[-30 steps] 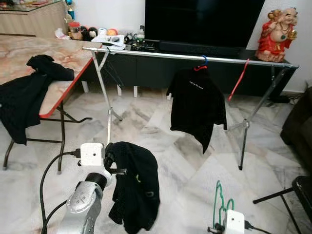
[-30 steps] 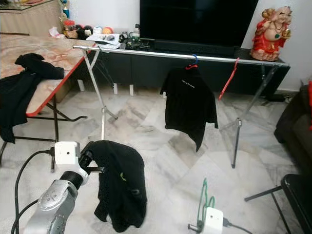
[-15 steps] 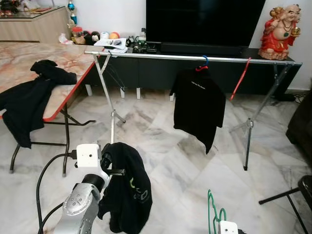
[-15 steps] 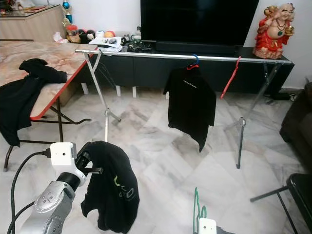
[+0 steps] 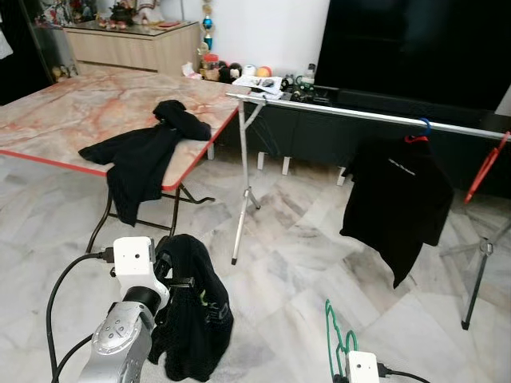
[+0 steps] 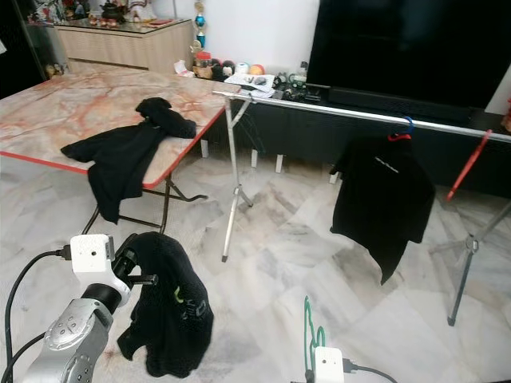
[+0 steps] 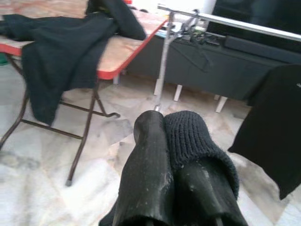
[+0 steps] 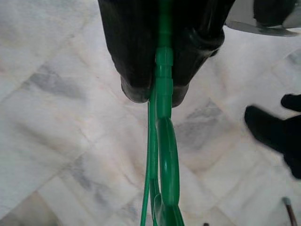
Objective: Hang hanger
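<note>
The robot faces a marble-floored living room with its left claw (image 7: 181,155) clamped on a black garment (image 5: 192,319) and its right claw (image 8: 160,70) closed on a green hanger (image 5: 339,339), both held low and well short of the clothes rail (image 5: 359,116). The carrying step appears to be in hand; next the robot must get the hanger's hook up to the rail beside the hung black shirt (image 5: 395,203). Against the frame 1 second earlier, the view has swung left, showing more of the bench (image 5: 96,112).

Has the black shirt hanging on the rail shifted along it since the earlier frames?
No. The black shirt hangs beside the red hanger on the rail as before; the camera turned left, not the shirt.
</note>
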{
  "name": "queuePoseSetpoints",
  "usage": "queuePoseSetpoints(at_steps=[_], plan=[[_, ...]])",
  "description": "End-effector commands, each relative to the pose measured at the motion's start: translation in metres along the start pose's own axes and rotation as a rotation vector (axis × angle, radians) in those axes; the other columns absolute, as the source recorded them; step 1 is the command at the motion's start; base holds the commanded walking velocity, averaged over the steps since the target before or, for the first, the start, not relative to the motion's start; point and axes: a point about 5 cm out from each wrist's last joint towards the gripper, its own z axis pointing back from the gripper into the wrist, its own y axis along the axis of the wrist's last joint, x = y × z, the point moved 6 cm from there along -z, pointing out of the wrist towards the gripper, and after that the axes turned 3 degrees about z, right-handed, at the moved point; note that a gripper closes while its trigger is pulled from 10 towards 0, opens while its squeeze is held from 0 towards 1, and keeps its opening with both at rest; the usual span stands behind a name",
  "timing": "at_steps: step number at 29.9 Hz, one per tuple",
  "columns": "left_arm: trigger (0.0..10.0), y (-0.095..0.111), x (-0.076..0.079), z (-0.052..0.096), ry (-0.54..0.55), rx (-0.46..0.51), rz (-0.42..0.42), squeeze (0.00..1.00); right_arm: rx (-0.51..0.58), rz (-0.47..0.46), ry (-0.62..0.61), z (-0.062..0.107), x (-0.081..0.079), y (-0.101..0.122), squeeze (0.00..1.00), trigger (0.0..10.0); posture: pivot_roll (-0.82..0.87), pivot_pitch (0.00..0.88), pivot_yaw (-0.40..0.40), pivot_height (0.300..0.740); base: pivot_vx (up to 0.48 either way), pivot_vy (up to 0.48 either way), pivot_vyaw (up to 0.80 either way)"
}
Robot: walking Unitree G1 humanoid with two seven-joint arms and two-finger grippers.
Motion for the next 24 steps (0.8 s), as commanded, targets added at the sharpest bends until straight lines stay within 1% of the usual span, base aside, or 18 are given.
queuePoseSetpoints(at_steps=[1, 4, 8, 12, 17, 21, 24], plan=[[10.0, 0.009, 0.006, -0.001, -0.025, 0.026, 0.003, 0.00, -0.022, -0.021, -0.002, 0.001, -0.001, -0.007, 0.00, 10.0, 0.23, 0.000, -0.019, 0.740, 0.000, 0.364, 0.00], [10.0, 0.008, 0.006, -0.002, -0.026, 0.022, -0.001, 0.00, -0.026, -0.019, 0.003, 0.001, -0.002, -0.009, 0.00, 10.0, 0.22, 0.000, -0.022, 0.740, 0.000, 0.368, 0.00], [10.0, 0.009, 0.013, -0.005, -0.032, 0.027, 0.004, 0.00, -0.026, -0.010, 0.004, 0.001, 0.001, -0.008, 0.00, 10.0, 0.20, 0.000, -0.038, 0.740, 0.000, 0.367, 0.00], [10.0, 0.008, 0.023, -0.007, -0.058, 0.031, 0.009, 0.00, -0.022, -0.009, -0.020, 0.002, 0.012, -0.007, 0.00, 10.0, 0.18, 0.000, -0.039, 0.740, 0.000, 0.365, 0.00], [10.0, 0.007, 0.023, -0.006, -0.063, 0.026, 0.010, 0.00, -0.028, -0.016, -0.035, 0.003, 0.017, -0.010, 0.00, 10.0, 0.17, 0.000, -0.036, 0.740, 0.000, 0.365, 0.00], [10.0, 0.006, 0.022, -0.006, -0.059, 0.021, 0.014, 0.00, -0.030, -0.026, -0.039, 0.003, 0.018, -0.012, 0.00, 10.0, 0.16, 0.000, -0.032, 0.740, 0.000, 0.365, 0.00], [10.0, 0.003, 0.024, -0.004, -0.064, 0.013, 0.016, 0.00, -0.033, -0.026, -0.036, 0.004, 0.016, -0.014, 0.00, 10.0, 0.16, 0.000, -0.034, 0.740, 0.000, 0.365, 0.00]])
